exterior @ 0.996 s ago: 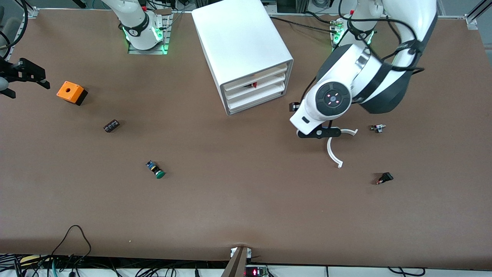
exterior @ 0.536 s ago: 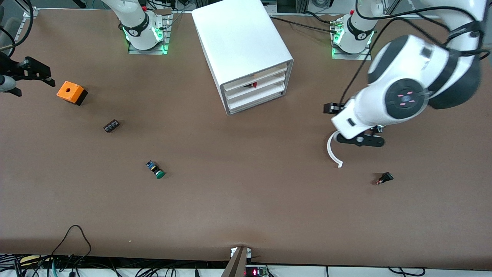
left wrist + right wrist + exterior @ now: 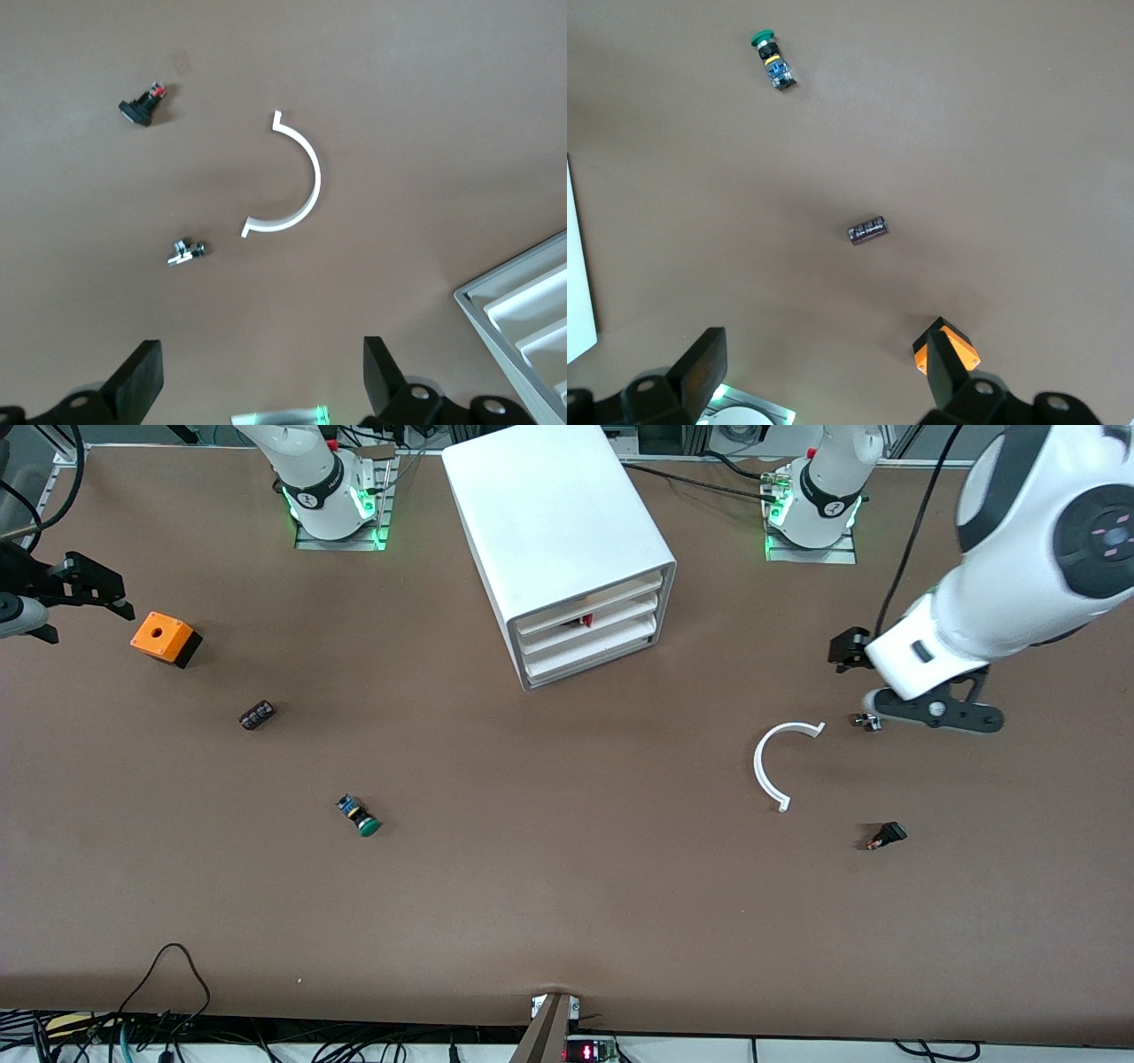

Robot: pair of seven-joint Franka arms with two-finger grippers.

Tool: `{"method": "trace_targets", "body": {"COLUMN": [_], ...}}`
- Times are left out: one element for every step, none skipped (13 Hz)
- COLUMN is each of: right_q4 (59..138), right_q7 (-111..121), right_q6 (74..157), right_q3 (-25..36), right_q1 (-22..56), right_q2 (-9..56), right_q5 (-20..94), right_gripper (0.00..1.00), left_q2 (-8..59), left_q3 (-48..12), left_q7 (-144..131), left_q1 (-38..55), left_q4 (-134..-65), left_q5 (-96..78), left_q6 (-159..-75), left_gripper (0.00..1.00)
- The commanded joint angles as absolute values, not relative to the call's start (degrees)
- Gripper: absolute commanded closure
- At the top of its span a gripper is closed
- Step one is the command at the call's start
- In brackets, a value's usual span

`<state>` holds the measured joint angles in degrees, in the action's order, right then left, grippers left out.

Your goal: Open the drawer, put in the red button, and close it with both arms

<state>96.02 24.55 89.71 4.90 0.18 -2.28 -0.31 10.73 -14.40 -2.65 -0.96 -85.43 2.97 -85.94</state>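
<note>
Both your hands hang spread and empty above the table.
Left hand (image 3: 257, 390) over its end, right hand (image 3: 824, 372) beside the orange box (image 3: 165, 638); red button (image 3: 586, 620) sits in the drawer (image 3: 589, 619), axis unclear.

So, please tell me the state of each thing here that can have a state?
middle drawer: nearly shut, slightly ajar
red button: inside the middle drawer, partly visible
green button: lying on its side on the table
left gripper: open, empty, above the table
right gripper: open, empty, above the table near the orange box
</note>
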Motion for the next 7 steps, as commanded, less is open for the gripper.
{"method": "trace_targets", "body": {"right_q4": [94.75, 94.75, 94.75, 94.75, 94.75, 94.75, 94.75], "right_q7": [24.17, 24.08, 24.08, 24.00, 23.91, 24.25, 24.26], "right_q6": [88.94, 88.95, 88.86, 88.77, 88.77, 88.94, 88.51], "right_q3": [4.57, 4.57, 4.57, 4.57, 4.57, 4.74, 4.83], "right_q1": [-0.09, -0.09, -0.09, -0.09, -0.09, -0.17, -0.26], "right_q2": [-2.37, -2.37, -2.37, -2.37, -2.37, -2.29, -2.02], "right_q5": [-0.44, -0.35, -0.35, -0.44, -0.44, -0.44, -0.44], "right_gripper": [0.00, 0.00, 0.00, 0.00, 0.00, 0.00, 0.00], "left_q2": [2.20, 2.02, 1.24, 1.14, 0.97, 0.88, 0.70], "left_q3": [-8.45, -5.83, -2.58, -1.59, -1.23, -1.06, -1.05], "left_q7": [3.23, 4.64, 4.14, 4.04, 4.30, 4.74, 4.75], "left_q1": [0.88, 2.10, 4.63, 4.83, 4.83, 4.83, 4.83], "left_q4": [-97.81, -97.82, -97.91, -97.82, -97.65, -97.65, -97.47], "left_q5": [0.00, 0.09, 0.09, -0.09, -0.44, -0.44, -0.53], "left_q6": [-96.65, -98.51, -99.22, -99.40, -99.40, -99.32, -98.97], "left_gripper": [0.01, 0.01, 0.01, 0.00, 0.00, 0.01, 0.00]}}
